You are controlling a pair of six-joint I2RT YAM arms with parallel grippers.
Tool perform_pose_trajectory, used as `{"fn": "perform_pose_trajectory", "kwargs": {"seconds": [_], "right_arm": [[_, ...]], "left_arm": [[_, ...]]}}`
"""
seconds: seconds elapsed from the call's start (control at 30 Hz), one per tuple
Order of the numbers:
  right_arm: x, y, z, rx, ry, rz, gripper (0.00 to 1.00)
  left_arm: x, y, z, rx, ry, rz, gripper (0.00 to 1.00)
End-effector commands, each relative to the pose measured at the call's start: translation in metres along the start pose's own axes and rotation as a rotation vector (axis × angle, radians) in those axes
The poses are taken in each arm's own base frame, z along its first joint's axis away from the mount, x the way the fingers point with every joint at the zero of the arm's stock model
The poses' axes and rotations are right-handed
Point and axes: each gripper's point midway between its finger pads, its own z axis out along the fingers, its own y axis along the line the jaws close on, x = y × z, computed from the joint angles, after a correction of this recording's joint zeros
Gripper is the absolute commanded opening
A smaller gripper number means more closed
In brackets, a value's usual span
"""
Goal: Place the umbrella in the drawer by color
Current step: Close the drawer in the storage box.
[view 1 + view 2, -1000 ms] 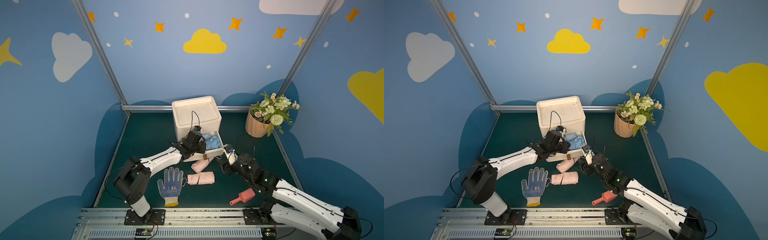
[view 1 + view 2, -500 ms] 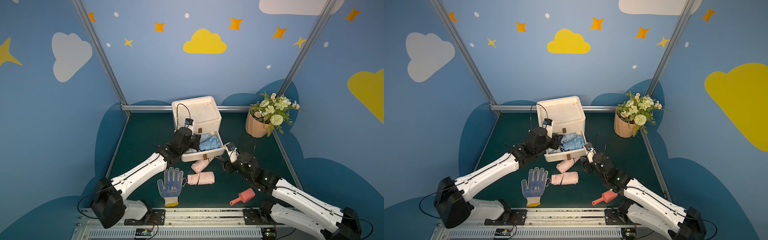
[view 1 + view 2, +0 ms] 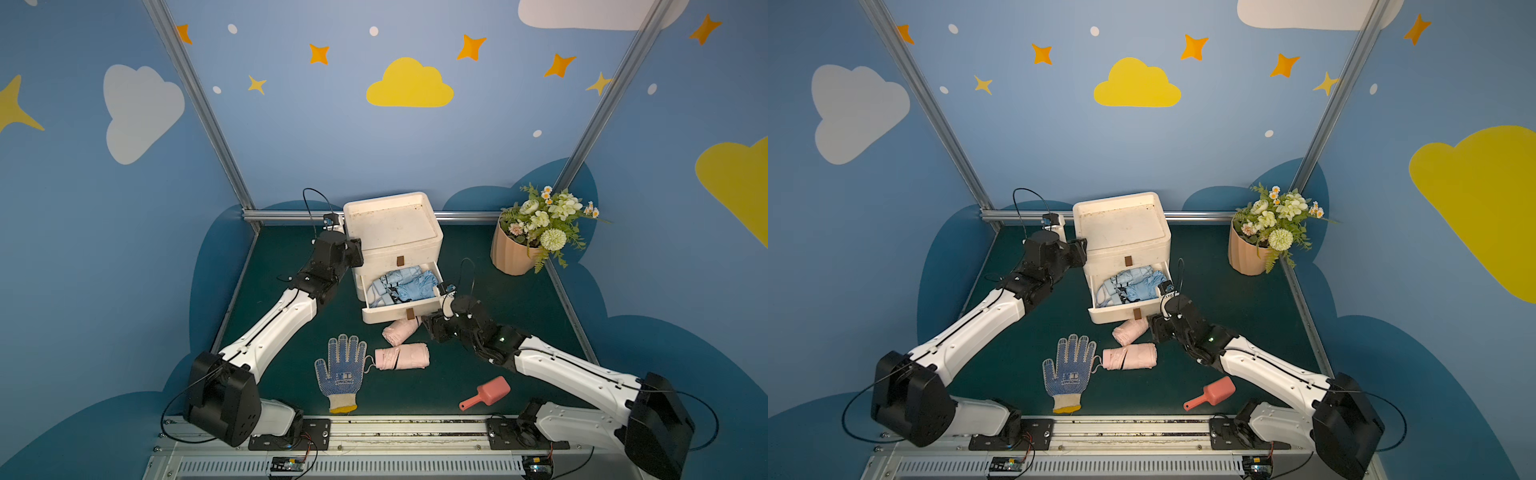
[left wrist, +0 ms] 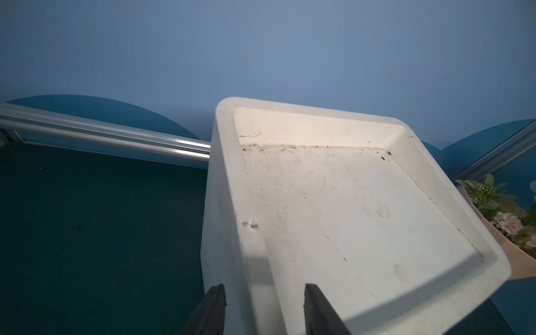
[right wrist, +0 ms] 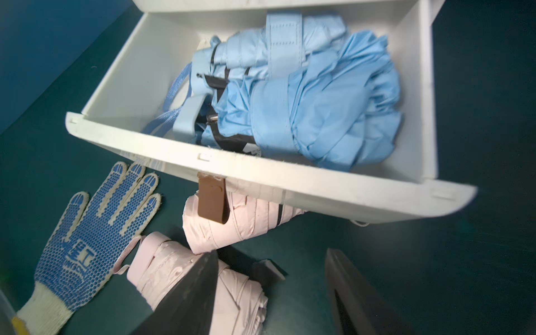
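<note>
Two pink umbrellas (image 3: 402,357) lie just before the open drawer (image 3: 401,309), blue umbrellas (image 3: 405,284) inside it; the right gripper (image 5: 272,251), parted and empty, hovers at the drawer's front and should next push the drawer shut; left gripper (image 4: 264,285) likewise parted, empty.

No legible text (glove (image 5: 87,229) logo unclear)
</note>
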Motion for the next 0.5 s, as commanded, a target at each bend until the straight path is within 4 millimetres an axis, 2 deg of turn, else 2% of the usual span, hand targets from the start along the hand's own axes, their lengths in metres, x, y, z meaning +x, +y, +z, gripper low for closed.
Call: {"fn": "perform_pose_trajectory", "kwargs": {"seconds": [0.0,0.23,0.37,0.47], "right_arm": [[-0.011,0.025,0.009,-0.111,0.022,0.055,0.63],[-0.004,0.031,0.034,-0.112,0.072,0.075,0.61],[-0.008,0.03,0.046,-0.097,0.045,0.082,0.57],[-0.016,0.029,0.055,-0.086,0.006,0.079,0.56]], "left_arm": [[-0.023,-0.004,0.013,0.023,-0.045,-0.02,0.49],[-0.028,0.0,0.044,-0.028,-0.032,0.038,0.46],[-0.021,0.002,0.053,-0.037,-0.024,0.045,0.39],[-0.011,-0.001,0.057,-0.027,0.0,0.056,0.29]]}}
